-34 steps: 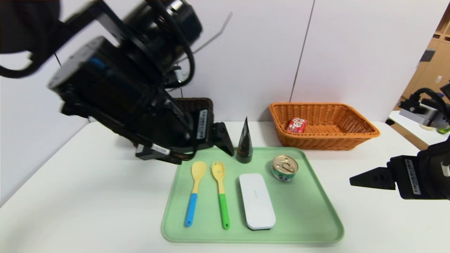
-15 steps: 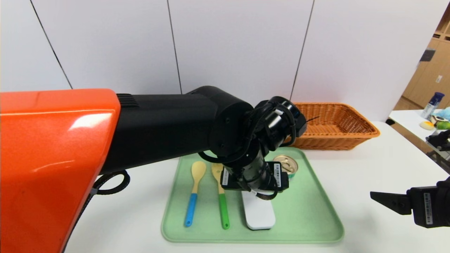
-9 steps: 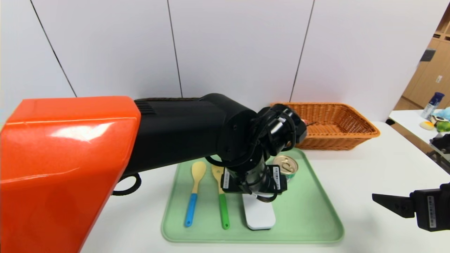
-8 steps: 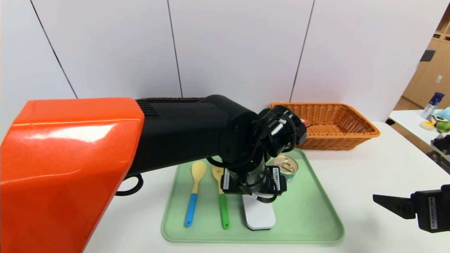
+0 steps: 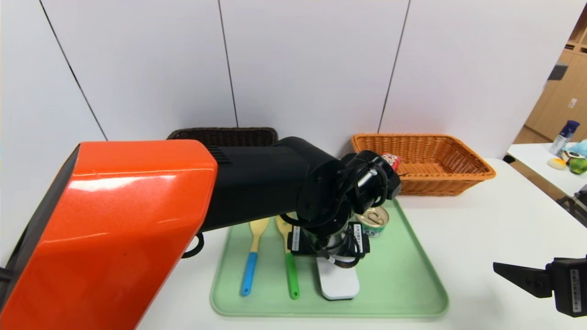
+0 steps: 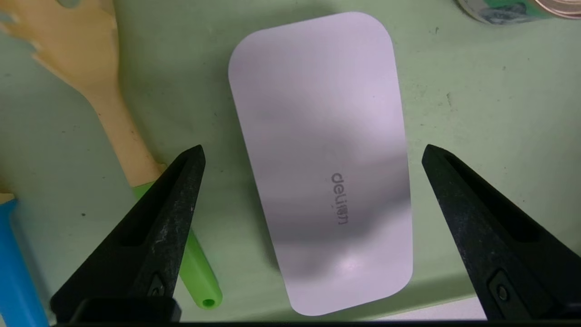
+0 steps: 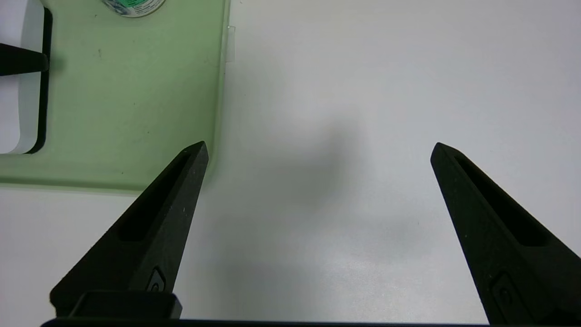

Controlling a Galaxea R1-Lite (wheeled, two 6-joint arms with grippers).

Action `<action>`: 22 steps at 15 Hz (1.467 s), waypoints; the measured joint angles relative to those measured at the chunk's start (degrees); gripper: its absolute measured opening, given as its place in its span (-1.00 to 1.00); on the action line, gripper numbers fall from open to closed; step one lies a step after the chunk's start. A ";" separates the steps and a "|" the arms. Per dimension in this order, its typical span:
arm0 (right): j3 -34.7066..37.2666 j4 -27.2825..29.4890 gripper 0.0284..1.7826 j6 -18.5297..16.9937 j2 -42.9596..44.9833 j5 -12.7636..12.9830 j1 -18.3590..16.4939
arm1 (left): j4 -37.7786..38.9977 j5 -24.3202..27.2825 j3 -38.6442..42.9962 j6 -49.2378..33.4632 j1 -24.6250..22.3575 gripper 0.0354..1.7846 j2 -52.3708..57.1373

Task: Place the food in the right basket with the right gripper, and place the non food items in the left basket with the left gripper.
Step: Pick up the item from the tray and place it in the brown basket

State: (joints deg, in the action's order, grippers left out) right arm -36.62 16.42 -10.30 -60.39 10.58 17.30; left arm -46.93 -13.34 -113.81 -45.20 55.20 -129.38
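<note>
The left gripper [image 6: 312,152] hangs over the smooth white rounded case [image 6: 322,159], its pointed matte fingers wide apart, one on each side. The case lies flat on the pale green tray [image 5: 403,279], beside the fork [image 6: 113,127] with green handle. The right gripper [image 7: 317,150] also stands open, over the white table [image 7: 363,113] beside the tray.

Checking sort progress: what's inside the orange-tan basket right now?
In the orange-tan basket, only the top of the red drink carton shows, near its left end. The left arm covers that corner, so anything else there is hidden. The rest shows only weave.
</note>
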 joint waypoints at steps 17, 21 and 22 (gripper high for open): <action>0.62 -0.09 0.90 0.33 1.63 0.00 0.59 | 0.60 -0.22 0.00 1.63 0.87 0.89 -1.30; 0.60 -0.09 0.90 0.41 1.68 0.00 0.63 | 0.63 -0.22 0.00 1.88 0.87 0.89 -1.40; 0.60 -0.09 0.90 0.41 1.68 0.00 0.67 | 0.61 -0.22 0.00 1.88 0.87 0.89 -1.40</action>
State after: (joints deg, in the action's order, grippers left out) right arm -36.02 16.34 -9.89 -58.71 10.58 17.97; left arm -46.32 -13.56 -113.81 -43.33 56.06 -130.78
